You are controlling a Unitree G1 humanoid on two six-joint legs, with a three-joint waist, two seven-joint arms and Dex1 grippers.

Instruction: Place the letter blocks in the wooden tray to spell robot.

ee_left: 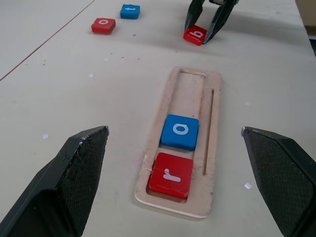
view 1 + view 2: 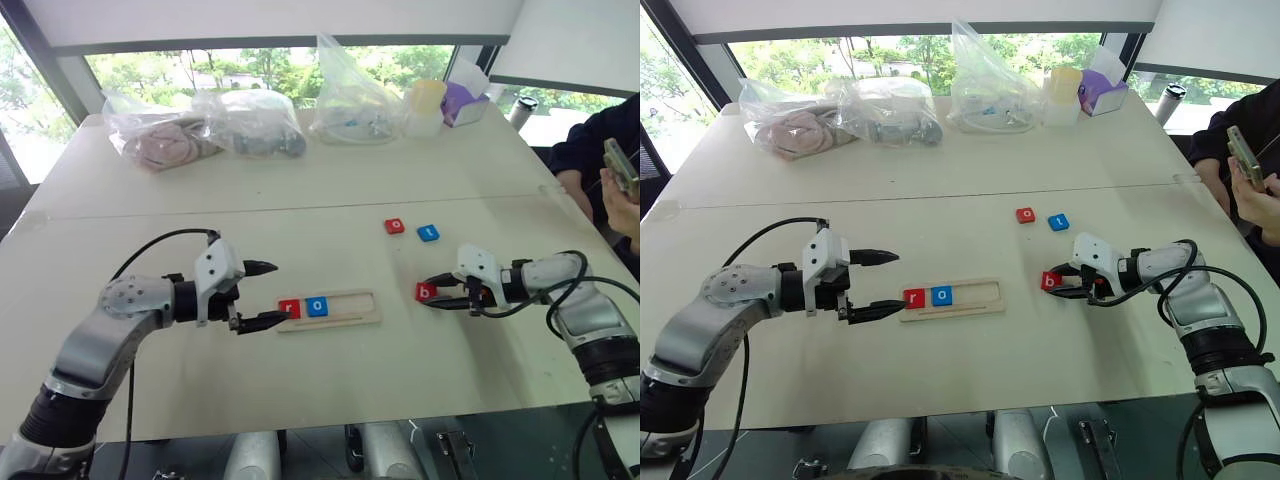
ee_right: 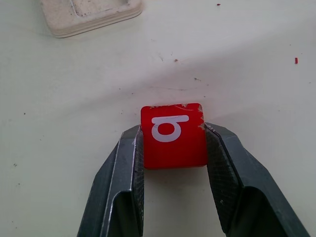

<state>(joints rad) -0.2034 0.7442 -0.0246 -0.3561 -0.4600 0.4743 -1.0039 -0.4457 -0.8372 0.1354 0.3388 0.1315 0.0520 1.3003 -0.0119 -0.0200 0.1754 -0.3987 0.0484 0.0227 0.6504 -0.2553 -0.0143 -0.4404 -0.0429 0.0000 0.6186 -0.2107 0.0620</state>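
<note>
Contact is made on the red b block (image 3: 173, 136): your right pincer (image 2: 437, 295) has closed on its two side faces while it sits on the counter (image 2: 300, 200), well to the right of the wooden tray (image 1: 213, 98). The red r block (image 1: 171, 175) and the blue o block (image 1: 180, 132) already fill the tray's two leftmost slots, with a small gap between them, so b goes into the third slot, right against the blue o. The red o block (image 2: 395, 226) and the blue t block (image 2: 428, 232) wait side by side farther back on the counter.

The fingers appear to catch only the nearer part of the b block, so lift it gently and straight up before you travel, or it may pivot out. Carry it low across to the tray. In the wrist view the letter lies on its side, so turn the wrist on the way until b reads the same way as r and o. Lower it flat inside the rim, slide it against the o, then release.

Your left pincer (image 2: 262, 294) hangs wide open and empty at the tray's left end, its lower finger close to the tray's end. Use it to steady the tray if it slides, otherwise keep it clear.
</note>
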